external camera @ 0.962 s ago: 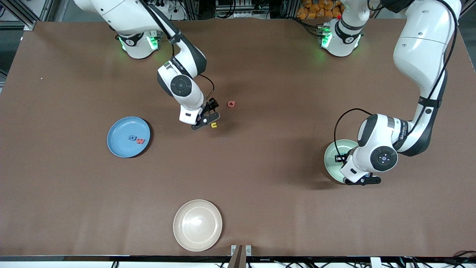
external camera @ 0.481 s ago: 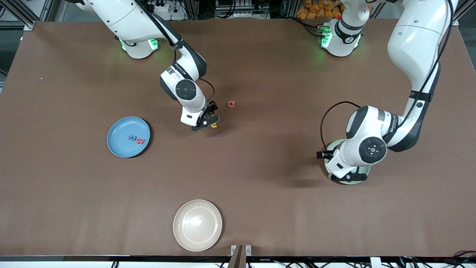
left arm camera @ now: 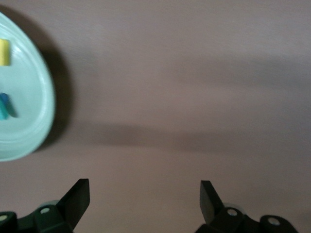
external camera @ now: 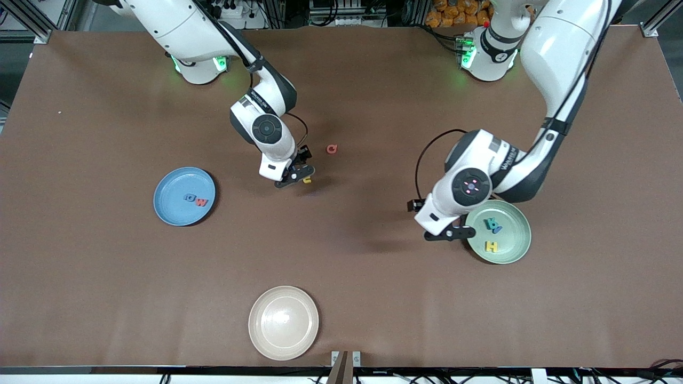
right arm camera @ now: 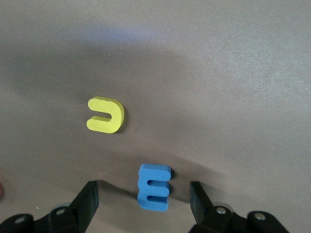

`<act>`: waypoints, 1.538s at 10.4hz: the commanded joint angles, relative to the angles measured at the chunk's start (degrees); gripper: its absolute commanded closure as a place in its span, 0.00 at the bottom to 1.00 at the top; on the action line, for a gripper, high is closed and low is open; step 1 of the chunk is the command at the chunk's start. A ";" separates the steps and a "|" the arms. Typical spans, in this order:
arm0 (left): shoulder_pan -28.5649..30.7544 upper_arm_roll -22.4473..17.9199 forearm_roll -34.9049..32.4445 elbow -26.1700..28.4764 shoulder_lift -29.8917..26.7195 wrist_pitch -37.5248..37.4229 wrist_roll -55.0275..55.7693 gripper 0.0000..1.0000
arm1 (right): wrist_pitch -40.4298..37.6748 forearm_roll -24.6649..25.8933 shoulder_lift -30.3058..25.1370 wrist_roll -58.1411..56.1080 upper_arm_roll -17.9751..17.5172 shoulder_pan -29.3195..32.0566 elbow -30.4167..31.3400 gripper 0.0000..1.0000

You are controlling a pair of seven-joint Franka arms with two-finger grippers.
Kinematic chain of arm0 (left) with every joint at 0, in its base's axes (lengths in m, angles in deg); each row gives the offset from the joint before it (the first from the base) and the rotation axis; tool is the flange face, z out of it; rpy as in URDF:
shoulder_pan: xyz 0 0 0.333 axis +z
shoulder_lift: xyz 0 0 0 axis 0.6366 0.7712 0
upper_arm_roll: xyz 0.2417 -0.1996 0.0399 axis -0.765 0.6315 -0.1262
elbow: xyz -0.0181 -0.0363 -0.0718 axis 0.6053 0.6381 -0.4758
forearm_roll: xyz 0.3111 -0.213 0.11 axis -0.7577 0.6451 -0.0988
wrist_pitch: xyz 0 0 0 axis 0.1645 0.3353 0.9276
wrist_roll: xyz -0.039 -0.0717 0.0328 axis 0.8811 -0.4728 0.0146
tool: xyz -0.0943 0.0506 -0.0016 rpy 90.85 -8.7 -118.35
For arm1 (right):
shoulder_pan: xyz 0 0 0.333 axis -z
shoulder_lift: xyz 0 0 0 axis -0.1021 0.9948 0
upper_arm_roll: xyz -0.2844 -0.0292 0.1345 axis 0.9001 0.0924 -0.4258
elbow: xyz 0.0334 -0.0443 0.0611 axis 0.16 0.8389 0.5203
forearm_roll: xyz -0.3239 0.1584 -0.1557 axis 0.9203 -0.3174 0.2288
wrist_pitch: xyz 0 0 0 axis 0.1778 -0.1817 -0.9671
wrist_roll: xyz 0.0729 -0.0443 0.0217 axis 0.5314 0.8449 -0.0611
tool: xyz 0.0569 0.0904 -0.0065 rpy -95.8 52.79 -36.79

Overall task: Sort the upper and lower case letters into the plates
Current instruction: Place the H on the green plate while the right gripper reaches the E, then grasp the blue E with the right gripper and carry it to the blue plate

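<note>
On the brown desk [external camera: 106,277] we see first the blue plate [external camera: 176,213] toward the right arm's end, holding a blue letter [external camera: 189,197] and a red W [external camera: 201,202] side by side. Next comes the right tool [external camera: 299,176], down low at the desk over a yellow u [right arm camera: 105,114] and a blue E [right arm camera: 154,187]; in the right wrist view its fingers [right arm camera: 87,201] stand apart with the blue E lying flat between them, and we cannot tell that they touch it. A red letter [external camera: 332,149] lies just beside, farther from the front camera. Nearest the front camera sits a cream plate [external camera: 283,322]. The left tool [external camera: 445,233] hangs over bare desk at the edge of the mint plate [external camera: 517,250], its fingers [left arm camera: 77,199] spread wide and gripping nothing. In that plate lie a teal letter [external camera: 489,223], a blue letter [external camera: 497,229] touching it, and a yellow H [external camera: 491,246].
</note>
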 commanded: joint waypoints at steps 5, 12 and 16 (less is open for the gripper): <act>-7.47 -0.61 1.48 3.80 -3.39 6.14 14.40 0.00 | 0.31 1.68 0.61 0.36 -0.16 0.39 -0.07 0.63; -7.22 0.79 0.52 10.66 -3.56 21.10 14.60 0.00 | -1.26 1.42 -1.83 1.94 -0.51 1.62 -2.62 1.00; -8.53 2.64 -10.26 12.68 -3.74 22.77 14.60 0.00 | -15.64 -1.11 -10.00 -3.99 -1.83 10.47 -2.71 1.00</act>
